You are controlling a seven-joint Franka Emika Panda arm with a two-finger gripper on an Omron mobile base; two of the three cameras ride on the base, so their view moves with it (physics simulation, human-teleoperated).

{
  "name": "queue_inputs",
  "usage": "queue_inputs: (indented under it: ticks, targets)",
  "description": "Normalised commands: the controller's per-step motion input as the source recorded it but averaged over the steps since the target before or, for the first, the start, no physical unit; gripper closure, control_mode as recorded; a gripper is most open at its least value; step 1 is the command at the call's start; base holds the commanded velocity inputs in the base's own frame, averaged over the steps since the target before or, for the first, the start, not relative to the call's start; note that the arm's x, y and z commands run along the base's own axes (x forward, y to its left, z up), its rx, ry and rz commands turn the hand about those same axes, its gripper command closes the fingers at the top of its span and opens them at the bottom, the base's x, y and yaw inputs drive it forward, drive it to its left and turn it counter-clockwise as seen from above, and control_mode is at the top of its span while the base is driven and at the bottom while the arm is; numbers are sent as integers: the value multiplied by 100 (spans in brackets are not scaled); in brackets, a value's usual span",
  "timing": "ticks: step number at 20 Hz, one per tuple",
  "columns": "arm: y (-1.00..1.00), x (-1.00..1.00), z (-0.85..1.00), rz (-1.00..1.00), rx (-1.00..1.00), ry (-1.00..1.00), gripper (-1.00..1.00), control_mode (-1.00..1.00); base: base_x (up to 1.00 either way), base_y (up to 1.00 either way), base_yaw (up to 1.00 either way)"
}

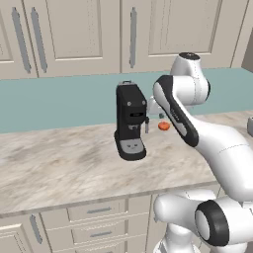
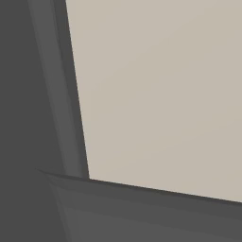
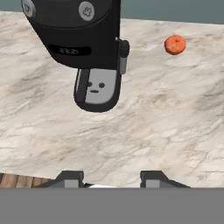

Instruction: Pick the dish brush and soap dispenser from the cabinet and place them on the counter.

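1. No readable word, brand name or number stands anywhere in these pictures.
2. The black coffee machine with a grey drip tray, standing ahead of the gripper on the beige marbled stone bench, carries a narrow dark display strip on its front. The pale marks on that strip look like digits, but they are too blurred to read.
3. A round grey knob on the machine's top, farther from the gripper than the strip, bears a small dark symbol whose shape cannot be told.
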Motion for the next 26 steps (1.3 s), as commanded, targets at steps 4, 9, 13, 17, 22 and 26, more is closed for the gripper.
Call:
queue_inputs:
  ticks: [4,9,13,17,22,26]
  targets:
    - [1,-1,0,0,0,0,-100,-100,0,0,0]
    - [8,-21,17,0,0,-20,-100,-100,0,0,0]
    - [10,-26,36,0,0,-30,-100,-100,0,0,0]
    - [11,-35,41,0,0,-34,-100,-100,0,0,0]
    - [14,-37,36,0,0,-32,-100,-100,0,0,0]
    - [11,-30,26,2,0,-29,-100,-100,0,0,0]
